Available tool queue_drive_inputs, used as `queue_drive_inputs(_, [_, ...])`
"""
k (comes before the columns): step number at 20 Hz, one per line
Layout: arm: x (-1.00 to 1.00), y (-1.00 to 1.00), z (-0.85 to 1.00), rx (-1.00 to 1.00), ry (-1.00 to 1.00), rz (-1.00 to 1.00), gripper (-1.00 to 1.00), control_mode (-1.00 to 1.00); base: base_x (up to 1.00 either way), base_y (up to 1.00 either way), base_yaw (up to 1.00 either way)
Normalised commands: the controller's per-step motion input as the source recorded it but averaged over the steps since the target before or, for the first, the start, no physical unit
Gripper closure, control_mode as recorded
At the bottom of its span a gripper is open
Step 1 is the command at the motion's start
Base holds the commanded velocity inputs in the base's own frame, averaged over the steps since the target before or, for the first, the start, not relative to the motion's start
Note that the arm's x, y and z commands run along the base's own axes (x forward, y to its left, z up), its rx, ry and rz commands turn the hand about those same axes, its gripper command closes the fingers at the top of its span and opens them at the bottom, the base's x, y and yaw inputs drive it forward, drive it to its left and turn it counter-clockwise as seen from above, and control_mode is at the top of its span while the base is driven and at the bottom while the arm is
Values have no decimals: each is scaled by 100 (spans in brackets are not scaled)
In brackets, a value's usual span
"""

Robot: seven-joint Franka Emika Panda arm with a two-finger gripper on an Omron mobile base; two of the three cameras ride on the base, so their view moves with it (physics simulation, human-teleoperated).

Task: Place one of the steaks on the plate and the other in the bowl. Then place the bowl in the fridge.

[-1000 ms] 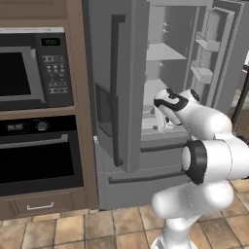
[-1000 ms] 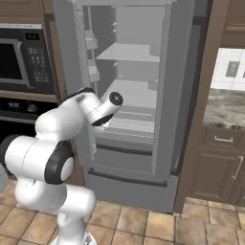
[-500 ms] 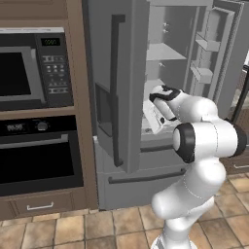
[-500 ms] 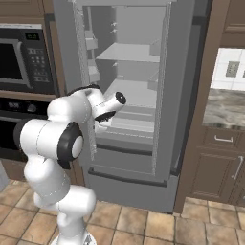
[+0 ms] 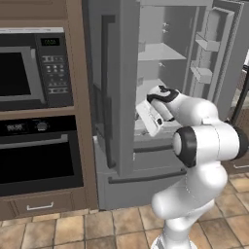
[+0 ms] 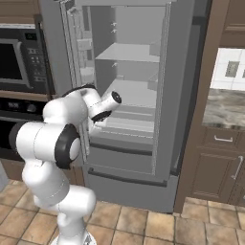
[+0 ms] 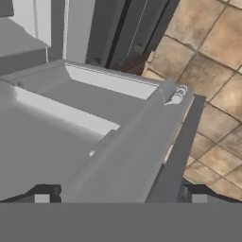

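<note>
Since a second ago the arm has reached forward and the tool (image 6: 116, 98) has moved left against the inside of the fridge's (image 6: 139, 91) left door, pushing it wider open, jaws spread wide and empty. The fridge lies straight ahead of the tool, its smooth pale shelves (image 5: 154, 51) flat and bare; I cannot see the bowl or steaks

Fridge (image 5: 121, 97): grey, doors open, pale shelves (image 5: 155, 51) visible. White arm (image 5: 204, 141) reaching inside. Microwave (image 5: 29, 68) and black oven (image 5: 39, 155) at left. Tiled floor (image 5: 73, 228).
</note>
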Motion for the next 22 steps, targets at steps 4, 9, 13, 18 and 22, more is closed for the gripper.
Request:
queue_drive_inputs(4, [-76, 79, 0, 0, 0, -1, -100, -100, 0, 0, 0])
queue_drive_inputs(9, [-66, 85, 0, 0, 0, -9, -100, -100, 0, 0, 0])
queue_drive_inputs(13, [-49, 72, 0, 0, 0, -11, -100, -100, 0, 0, 0])
queue_drive_inputs(18, [-14, 51, 3, -1, 0, -9, -100, -100, 0, 0, 0])
queue_drive_inputs(22, [-6, 12, 20, -11, 2, -3, -100, -100, 0, 0, 0])
